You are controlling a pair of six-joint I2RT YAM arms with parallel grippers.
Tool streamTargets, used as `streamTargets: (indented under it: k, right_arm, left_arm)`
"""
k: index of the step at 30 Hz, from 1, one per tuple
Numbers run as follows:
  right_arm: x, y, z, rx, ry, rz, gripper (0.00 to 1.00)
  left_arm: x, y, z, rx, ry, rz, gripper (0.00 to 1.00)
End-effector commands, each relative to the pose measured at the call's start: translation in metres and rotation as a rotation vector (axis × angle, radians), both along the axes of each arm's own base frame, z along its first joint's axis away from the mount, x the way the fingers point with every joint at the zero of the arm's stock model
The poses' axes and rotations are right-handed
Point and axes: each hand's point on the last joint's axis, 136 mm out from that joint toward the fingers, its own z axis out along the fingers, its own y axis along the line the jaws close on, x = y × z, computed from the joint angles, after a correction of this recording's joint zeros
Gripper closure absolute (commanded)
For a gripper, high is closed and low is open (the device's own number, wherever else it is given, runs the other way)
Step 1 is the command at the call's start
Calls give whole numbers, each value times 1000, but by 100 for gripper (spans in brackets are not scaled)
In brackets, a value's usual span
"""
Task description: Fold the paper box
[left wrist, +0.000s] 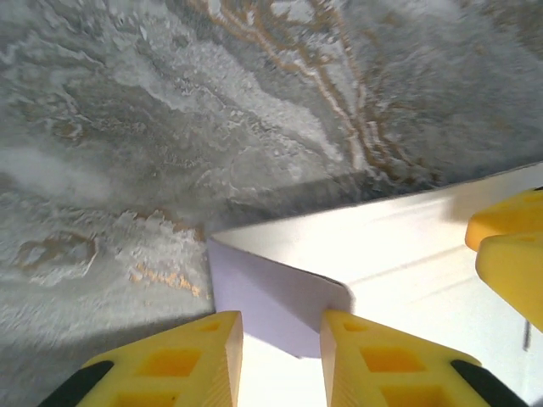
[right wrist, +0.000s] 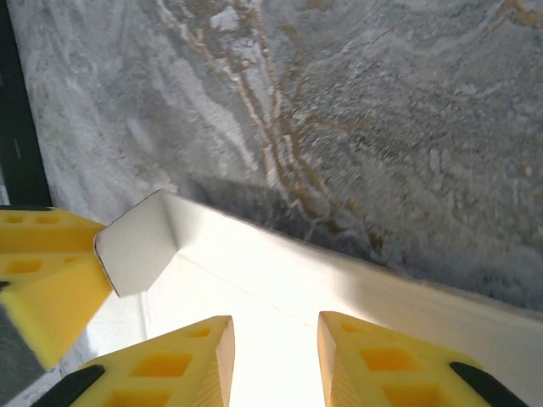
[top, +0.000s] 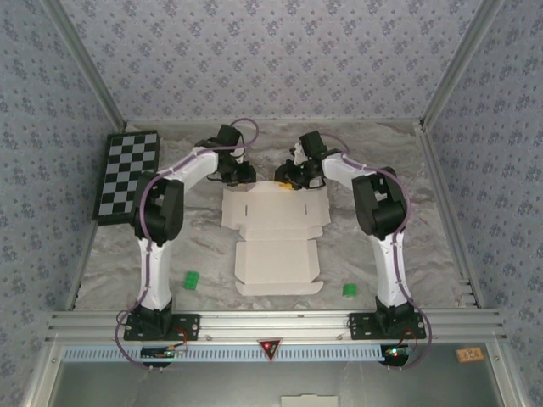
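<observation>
Top view: you see the paper box (top: 276, 229) unfolded at the middle of the table (top: 437, 254), cream-white side up, its far edge under both wrists. The left gripper (top: 242, 175) sits at the far left corner of the card and the right gripper (top: 291, 180) just beside it, nearer the middle of that far edge.

Left wrist view: the left gripper (left wrist: 280, 348) has its two yellow fingers partly apart. A turned-up corner flap (left wrist: 271, 297), showing its pale lavender outside, stands in the gap between them. You cannot tell whether either pad touches it. The cream panel (left wrist: 407, 254) runs off to the right, where the right gripper's fingers (left wrist: 509, 254) come in at the frame edge.

Right wrist view: the right gripper (right wrist: 273, 356) is likewise partly apart, with both fingers over the bright card (right wrist: 280, 280). The far strip is tilted up and casts a shadow on the marbled table. A small corner flap (right wrist: 136, 246) stands upright, just beside the left gripper's fingers (right wrist: 42, 280).

Surroundings, top view: a black-and-white checkerboard (top: 127, 174) lies at the table's far left corner. Two small green pieces (top: 192, 280) (top: 349, 290) lie near the near edge, one on each side of the card. None of these touches the card.
</observation>
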Motion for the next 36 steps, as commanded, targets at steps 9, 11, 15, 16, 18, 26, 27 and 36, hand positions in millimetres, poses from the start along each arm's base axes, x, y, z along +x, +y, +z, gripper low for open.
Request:
streamTargets:
  k: [9, 11, 15, 16, 18, 26, 27, 36]
  right_arm:
    - [-33, -29, 44, -43, -49, 21, 66]
    - [-39, -32, 46, -51, -51, 25, 66]
    - [-53, -39, 46, -67, -49, 34, 66]
    - [-56, -40, 45, -71, -46, 35, 66]
    - [-64, -42, 41, -81, -37, 42, 66]
    - [-86, -50, 25, -107, -2, 49, 66]
    - [-89, -49, 23, -109, 2, 53, 66]
    - [-98, -43, 13, -120, 21, 76, 65]
  left_arm:
    - [-35, 20, 75, 9, -90, -8, 64]
    - [-46, 26, 76, 19, -90, -4, 63]
    - [-71, 38, 70, 40, -75, 6, 61]
    - [-76, 40, 68, 42, -68, 7, 60]
    - [-89, 45, 65, 48, -54, 10, 59]
    - [-145, 55, 26, 145, 29, -21, 53]
    - [-149, 57, 22, 158, 33, -17, 52]
    - [-130, 76, 34, 171, -36, 27, 50]
